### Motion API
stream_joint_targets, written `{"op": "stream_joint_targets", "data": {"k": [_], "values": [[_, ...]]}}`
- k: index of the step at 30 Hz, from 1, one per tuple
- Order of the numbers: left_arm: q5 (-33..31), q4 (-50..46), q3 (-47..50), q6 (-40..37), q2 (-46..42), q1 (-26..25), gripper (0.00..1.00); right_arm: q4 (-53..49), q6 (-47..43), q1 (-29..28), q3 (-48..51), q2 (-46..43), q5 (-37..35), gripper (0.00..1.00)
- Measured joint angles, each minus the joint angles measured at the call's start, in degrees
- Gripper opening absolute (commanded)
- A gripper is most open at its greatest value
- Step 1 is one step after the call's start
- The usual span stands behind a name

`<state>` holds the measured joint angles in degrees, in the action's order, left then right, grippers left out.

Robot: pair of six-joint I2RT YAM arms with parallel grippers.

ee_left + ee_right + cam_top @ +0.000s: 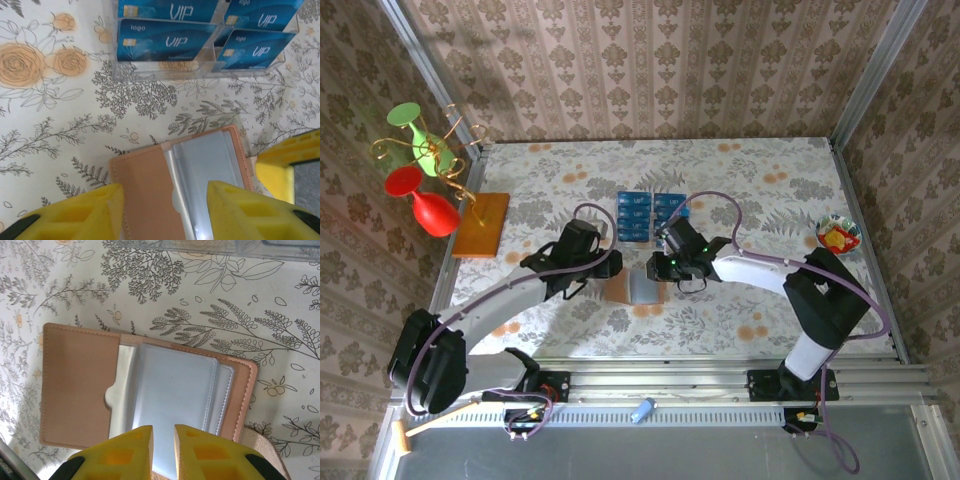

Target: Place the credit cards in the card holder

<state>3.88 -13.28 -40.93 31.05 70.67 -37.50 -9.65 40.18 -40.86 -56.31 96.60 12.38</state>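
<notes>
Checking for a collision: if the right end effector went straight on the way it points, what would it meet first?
Probably the grey inner pocket of the open reddish-brown leather card holder, which lies directly ahead of the right end effector; how near is unclear.

Bright, even light from above — soft faint shadows, pale sheen on the card holder (175,390), slight close-up blur.

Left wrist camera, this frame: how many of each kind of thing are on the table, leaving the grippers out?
Blue cards: 4
Wallet: 1
Clear tray: 1
Total: 6
</notes>
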Motion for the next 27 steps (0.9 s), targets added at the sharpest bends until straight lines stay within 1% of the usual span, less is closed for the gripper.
{"op": "stream_joint_targets", "data": {"k": [6, 13, 16, 20, 27], "values": [[0.02, -0.02, 2.19, 0.39, 1.86, -0.70, 0.37, 0.04, 0.00, 0.00, -0.24, 2.49, 0.04, 0.21], [-0.66, 0.00, 2.34, -0.92, 7.26, -0.79, 0.23, 0.20, 0.00, 0.00, -0.59, 3.78, 0.04, 0.20], [-1.09, 0.17, 2.34, -1.57, 9.68, -0.79, 0.20, 0.28, 0.00, 0.00, -0.76, 4.48, 0.04, 0.21], [-1.86, 0.81, 2.34, -2.43, 12.55, -0.79, 0.20, 0.39, 0.00, 0.00, -0.76, 5.62, 0.04, 0.21], [-2.43, 3.21, 2.34, -3.32, 14.03, -0.79, 0.31, 0.72, 0.04, 0.00, -0.74, 6.34, 0.09, 0.25]]}}
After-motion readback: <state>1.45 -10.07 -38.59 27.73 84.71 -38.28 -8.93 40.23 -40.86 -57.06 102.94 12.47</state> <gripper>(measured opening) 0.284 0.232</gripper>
